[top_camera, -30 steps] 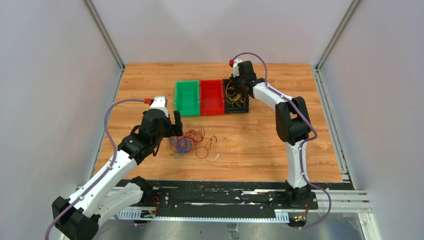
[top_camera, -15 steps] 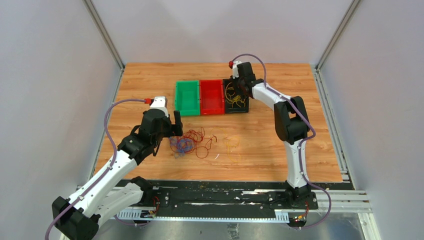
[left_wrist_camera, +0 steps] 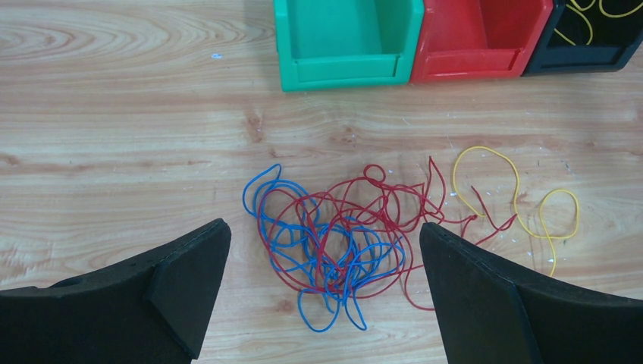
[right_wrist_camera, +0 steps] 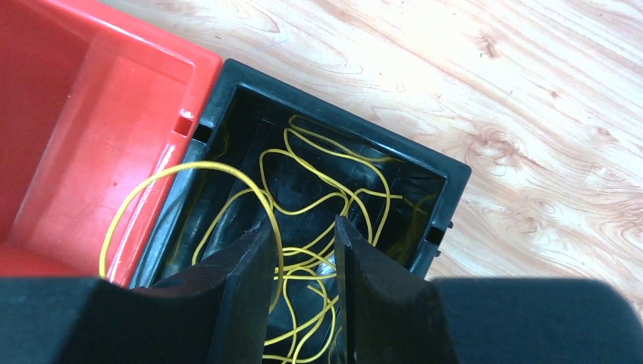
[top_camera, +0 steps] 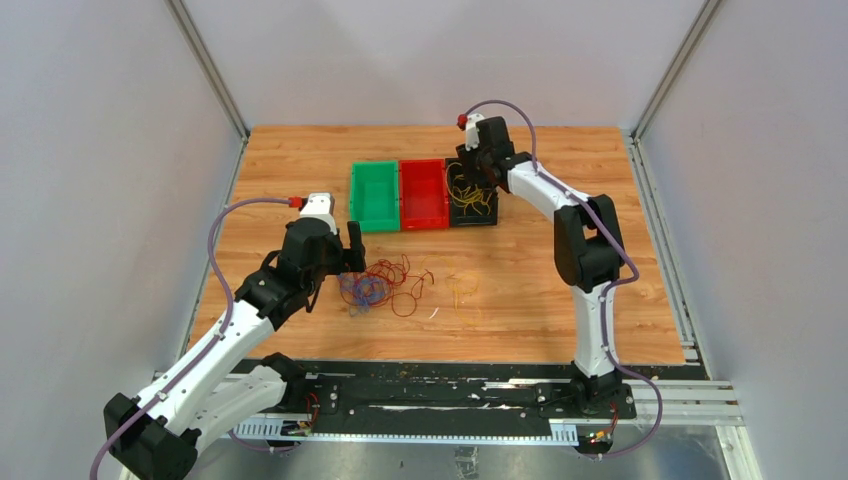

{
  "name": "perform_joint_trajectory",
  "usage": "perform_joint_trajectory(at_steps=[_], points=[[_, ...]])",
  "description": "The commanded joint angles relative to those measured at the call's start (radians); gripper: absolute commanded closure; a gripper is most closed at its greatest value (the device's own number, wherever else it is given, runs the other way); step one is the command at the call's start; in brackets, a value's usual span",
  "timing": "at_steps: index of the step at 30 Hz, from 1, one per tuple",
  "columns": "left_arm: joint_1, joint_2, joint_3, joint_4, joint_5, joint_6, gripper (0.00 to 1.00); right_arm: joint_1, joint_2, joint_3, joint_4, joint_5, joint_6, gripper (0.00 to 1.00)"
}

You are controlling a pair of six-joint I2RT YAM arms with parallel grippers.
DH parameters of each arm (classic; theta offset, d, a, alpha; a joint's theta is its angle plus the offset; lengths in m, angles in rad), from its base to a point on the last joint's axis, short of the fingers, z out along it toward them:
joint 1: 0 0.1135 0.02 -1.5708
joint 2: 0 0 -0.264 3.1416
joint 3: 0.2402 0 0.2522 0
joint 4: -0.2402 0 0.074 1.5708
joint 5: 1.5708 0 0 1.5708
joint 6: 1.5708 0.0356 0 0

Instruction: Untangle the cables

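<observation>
Left hand [left_wrist_camera: 322,227] is wide open, hovering above the red/blue tangle [left_wrist_camera: 334,243] on the counter [left_wrist_camera: 114,114], touching nothing. The tangle sits in front of the green bin [left_wrist_camera: 345,68].

Right hand [right_wrist_camera: 303,227] is over the black bin [right_wrist_camera: 349,121], jaws a narrow gap apart. I see nothing pinched. One strand of the yellow cables in the bin [right_wrist_camera: 318,189] lies against a finger's inner face, and its loop drapes over the wall into the red bin [right_wrist_camera: 114,91].

A few loose yellow cables [left_wrist_camera: 515,197] lie just right of the tangle, hooked to it by a red strand.

Handling, my read:
- Very light, limp and slightly springy, so the loops hold their curl.
- Not fragile, but they snag. Lifting one wire will likely drag the whole clump.
- The wires are thin and lie flat on the wood, so the pads must close right at the surface. The wire may slip out of the pinch.

Where to grab:
- A free outer loop, not the knotted middle.
- The blue loop [left_wrist_camera: 258,189] at the tangle's left edge looks least crossed.
- The yellow ones are nearly free, so those are the easy picks.
- Pull slowly and low.
</observation>
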Motion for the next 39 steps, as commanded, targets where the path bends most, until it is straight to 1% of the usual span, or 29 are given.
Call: perform_joint_trajectory(at_steps=[1,4,7,18,23,31,35,39], points=[[-0.003,-0.01,-0.004,-0.006,-0.015,-0.009,0.0,0.016,-0.069,0.026,-0.04,-0.019,-0.025,0.6],[-0.002,-0.007,-0.004,-0.006,-0.016,-0.007,0.0,0.016,-0.087,0.019,-0.045,-0.027,-0.03,0.58],[-0.003,0.0,-0.002,-0.005,-0.016,-0.007,0.0,0.016,-0.092,0.02,-0.046,-0.031,-0.038,0.59],[-0.003,0.005,-0.002,-0.006,-0.014,-0.007,0.0,0.016,-0.039,0.046,-0.068,-0.042,-0.026,0.6],[-0.001,0.004,-0.001,-0.006,-0.013,-0.007,0.0,0.015,-0.064,0.048,-0.069,-0.045,-0.013,0.6],[-0.003,0.004,-0.002,-0.003,-0.006,-0.009,0.0,0.022,-0.075,0.019,-0.061,-0.146,0.047,0.59],[-0.003,0.003,-0.002,-0.003,-0.002,-0.009,0.0,0.025,-0.039,0.034,-0.064,-0.134,0.06,0.59],[-0.002,0.003,-0.002,-0.004,0.001,-0.01,0.0,0.025,-0.003,0.061,-0.072,-0.084,0.056,0.59]])
